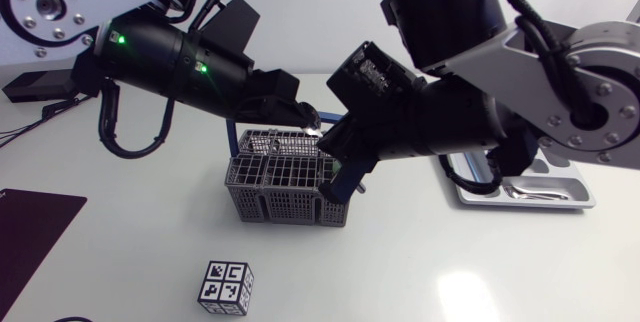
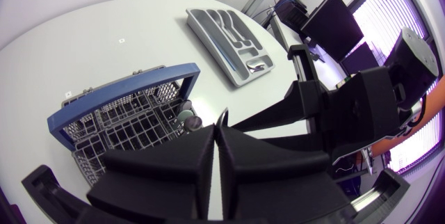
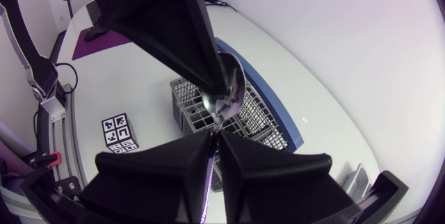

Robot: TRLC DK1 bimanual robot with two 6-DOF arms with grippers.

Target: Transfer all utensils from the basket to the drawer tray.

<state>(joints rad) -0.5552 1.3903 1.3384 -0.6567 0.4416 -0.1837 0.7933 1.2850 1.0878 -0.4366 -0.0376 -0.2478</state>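
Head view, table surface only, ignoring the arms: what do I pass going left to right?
mat → cube → basket → tray

A white table (image 1: 420, 262) carries several things. A grey wire basket (image 1: 280, 207) with a blue handle stands near the middle. Well to its right, a grey tray (image 1: 585, 200) lies flat, partly hidden under an arm. In front of the basket sits a small cube (image 1: 226, 287) with black-and-white marker patterns. A dark mat (image 1: 30, 237) lies flat at the table's left edge.
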